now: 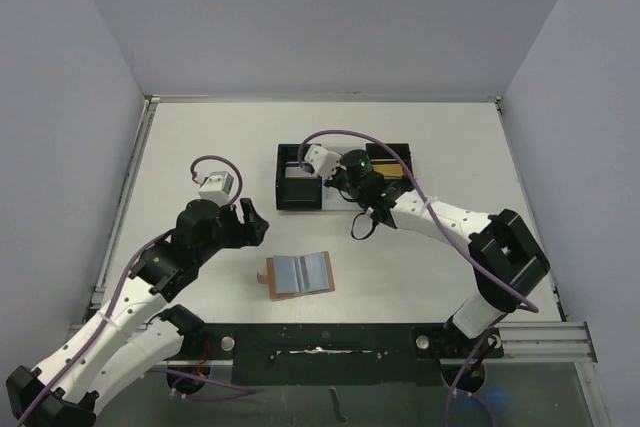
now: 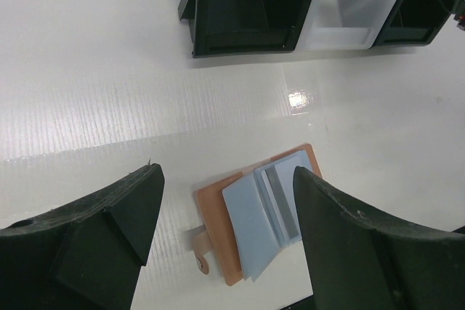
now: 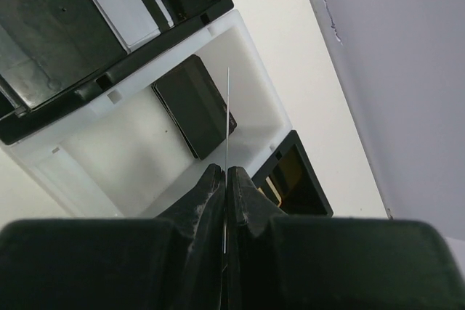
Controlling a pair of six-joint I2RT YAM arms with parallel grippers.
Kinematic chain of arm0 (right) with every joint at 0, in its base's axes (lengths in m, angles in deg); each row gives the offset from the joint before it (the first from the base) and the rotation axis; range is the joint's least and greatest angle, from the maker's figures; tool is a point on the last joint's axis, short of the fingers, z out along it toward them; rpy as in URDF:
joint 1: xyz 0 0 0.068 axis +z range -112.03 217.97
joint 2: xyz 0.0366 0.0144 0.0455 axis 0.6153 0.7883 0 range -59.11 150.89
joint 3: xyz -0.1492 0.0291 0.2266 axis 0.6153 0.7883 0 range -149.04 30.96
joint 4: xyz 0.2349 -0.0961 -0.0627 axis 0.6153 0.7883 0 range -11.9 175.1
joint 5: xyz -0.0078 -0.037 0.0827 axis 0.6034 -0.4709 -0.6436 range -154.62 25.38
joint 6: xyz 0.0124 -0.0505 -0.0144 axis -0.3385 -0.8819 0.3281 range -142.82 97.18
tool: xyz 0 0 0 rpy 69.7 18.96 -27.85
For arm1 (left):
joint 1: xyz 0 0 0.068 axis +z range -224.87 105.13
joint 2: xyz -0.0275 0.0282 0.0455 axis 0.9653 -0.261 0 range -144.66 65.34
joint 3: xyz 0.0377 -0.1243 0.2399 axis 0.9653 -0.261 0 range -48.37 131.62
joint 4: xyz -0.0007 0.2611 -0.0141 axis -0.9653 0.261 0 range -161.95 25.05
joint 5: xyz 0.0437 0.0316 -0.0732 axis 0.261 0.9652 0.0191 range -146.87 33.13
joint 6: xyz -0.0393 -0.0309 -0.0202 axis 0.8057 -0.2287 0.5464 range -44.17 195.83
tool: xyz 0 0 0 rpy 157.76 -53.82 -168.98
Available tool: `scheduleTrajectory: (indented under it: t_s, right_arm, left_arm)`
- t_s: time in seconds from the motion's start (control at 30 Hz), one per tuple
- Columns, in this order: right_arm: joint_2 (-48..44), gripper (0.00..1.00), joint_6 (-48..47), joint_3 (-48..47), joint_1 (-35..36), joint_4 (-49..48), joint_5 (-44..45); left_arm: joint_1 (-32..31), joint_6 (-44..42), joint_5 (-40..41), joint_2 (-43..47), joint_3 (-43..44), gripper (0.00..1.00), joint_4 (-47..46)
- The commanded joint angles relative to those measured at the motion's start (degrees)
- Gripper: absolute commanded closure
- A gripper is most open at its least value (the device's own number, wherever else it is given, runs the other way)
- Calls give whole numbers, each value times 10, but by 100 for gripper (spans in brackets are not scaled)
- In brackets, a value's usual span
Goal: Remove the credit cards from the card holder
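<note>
The card holder (image 1: 300,275) lies open on the table, tan outside with blue pockets (image 2: 254,219); a grey strip (image 2: 282,201) shows in one pocket. My left gripper (image 2: 227,176) hangs open behind it and to the left, touching nothing. My right gripper (image 3: 227,170) is shut on a thin card (image 3: 228,117) seen edge-on, over the tray's white middle compartment (image 3: 109,157). A black card (image 3: 195,114) lies flat in that compartment. A gold card (image 1: 385,169) sits in the right compartment, and a pale card (image 1: 300,190) in the left one.
The black three-compartment tray (image 1: 282,172) stands behind the card holder, mid-table. The right arm (image 1: 440,217) reaches across to it from the right. Walls close off the table at the back and both sides.
</note>
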Motion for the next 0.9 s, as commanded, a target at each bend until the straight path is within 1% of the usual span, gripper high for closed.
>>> scheduleTrajectory:
  t_s: [0.0,0.13,0.37,0.57,0.67,0.77,0.87]
  right_arm:
    - [22,100,-29,-37,-13,-18,-35]
    - [56,100,-42,-46,-22,-34,-22]
    - [109,100,-83,-61,-34,-75,-22]
    - [152,100,-141,-86,-37,-79,-5]
    - [171,100,-166,-97,-42,-81,-10]
    - [189,96,-197,-107,-42,-72,-18]
    - [205,96,-205,-119,-46,-64,-17]
  left_arm:
    - [3,-11,20,15,26,28,-15]
    - [3,-12,29,27,26,28,-14]
    - [4,-21,8,63,18,28,-33]
    - [3,-26,10,79,15,27,-36]
    - [3,-30,11,78,15,27,-36]
    - [4,-35,13,76,17,27,-35]
    - [4,-36,11,73,17,27,-35]
